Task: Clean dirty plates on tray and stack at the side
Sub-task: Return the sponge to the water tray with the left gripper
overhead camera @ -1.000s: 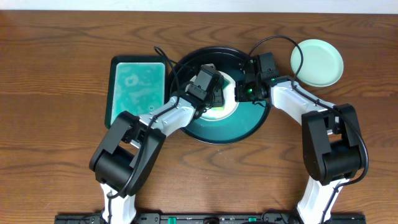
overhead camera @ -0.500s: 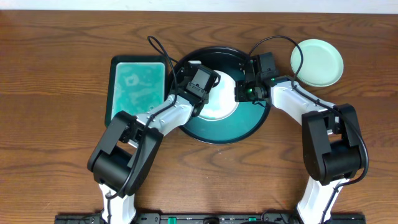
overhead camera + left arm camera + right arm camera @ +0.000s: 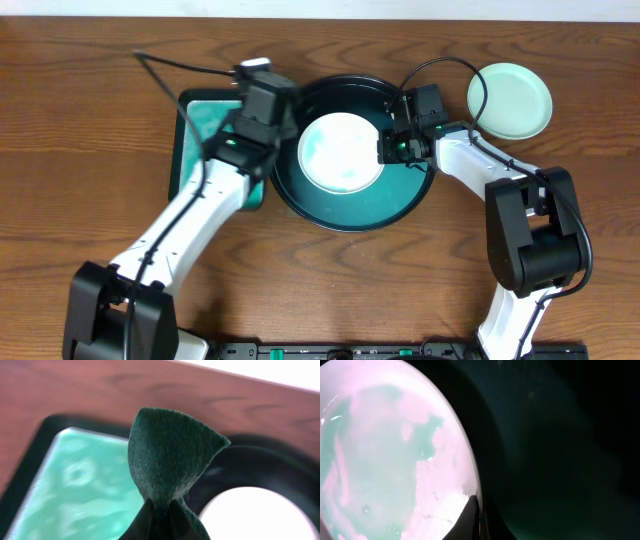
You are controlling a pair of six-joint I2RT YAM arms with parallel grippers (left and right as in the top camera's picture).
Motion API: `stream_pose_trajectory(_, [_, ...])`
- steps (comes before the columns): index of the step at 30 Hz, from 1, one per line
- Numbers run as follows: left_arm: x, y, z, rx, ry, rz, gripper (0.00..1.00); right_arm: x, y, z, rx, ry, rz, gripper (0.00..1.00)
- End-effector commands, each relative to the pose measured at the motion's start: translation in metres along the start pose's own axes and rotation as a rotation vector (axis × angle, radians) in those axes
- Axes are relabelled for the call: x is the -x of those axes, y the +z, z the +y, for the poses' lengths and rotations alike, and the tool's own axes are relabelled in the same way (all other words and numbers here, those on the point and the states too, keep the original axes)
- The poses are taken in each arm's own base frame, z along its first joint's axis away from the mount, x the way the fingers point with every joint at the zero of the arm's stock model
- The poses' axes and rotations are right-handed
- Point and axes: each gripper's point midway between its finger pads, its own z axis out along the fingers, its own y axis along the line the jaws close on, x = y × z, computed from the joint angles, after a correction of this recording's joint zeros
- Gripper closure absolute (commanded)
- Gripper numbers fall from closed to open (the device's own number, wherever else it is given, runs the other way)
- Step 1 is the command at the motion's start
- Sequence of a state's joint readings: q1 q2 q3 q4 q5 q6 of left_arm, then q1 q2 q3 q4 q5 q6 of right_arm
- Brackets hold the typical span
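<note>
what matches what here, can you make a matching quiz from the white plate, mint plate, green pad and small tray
Things:
1 white plate
2 mint plate
3 green pad
4 small tray

States:
a right of the round tray
b held in the left gripper
c in the round tray, smeared teal
d left of the round tray

Pairs: 1-c, 2-a, 3-b, 4-d

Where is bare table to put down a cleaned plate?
Bare wood: left of the rectangular tray, between the left arm and right arm nearer the robot than the round tray, and right of the mint-green plate. Crowded: around the white plate, with the right gripper at its rim and the left gripper holding a scrub pad nearby.
</note>
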State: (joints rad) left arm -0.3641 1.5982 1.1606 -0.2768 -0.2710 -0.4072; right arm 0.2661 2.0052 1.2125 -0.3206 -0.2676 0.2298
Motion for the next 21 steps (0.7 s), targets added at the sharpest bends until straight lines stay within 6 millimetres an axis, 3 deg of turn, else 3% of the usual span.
stream_pose_trajectory(1, [-0.016,0.021,0.036,0.094,-0.025,0.084,0.93,-0.012,0.007,-0.006,-0.036,-0.025,0.035,0.99])
stream_pose_trajectory(8, [-0.063,0.063,0.075,0.195,-0.043,0.249,0.93,-0.001,0.004,-0.002,-0.029,-0.030,0.009,0.99])
stream_pose_trajectory(12, [-0.070,0.083,0.102,0.253,-0.108,0.266,0.93,0.006,-0.003,0.002,-0.030,-0.032,0.008,0.99])
stream_pose_trajectory(16, [-0.070,0.091,0.124,0.285,-0.149,0.274,0.93,0.011,-0.008,0.004,-0.027,-0.040,-0.005,0.99])
stream_pose_trajectory(19, [-0.070,0.093,0.126,0.259,-0.173,0.285,0.92,0.013,-0.011,0.004,-0.033,-0.042,-0.014,0.99])
stream_pose_trajectory(21, [-0.072,0.093,0.122,0.229,-0.183,0.299,0.83,0.015,-0.012,0.003,-0.042,-0.042,-0.020,0.99])
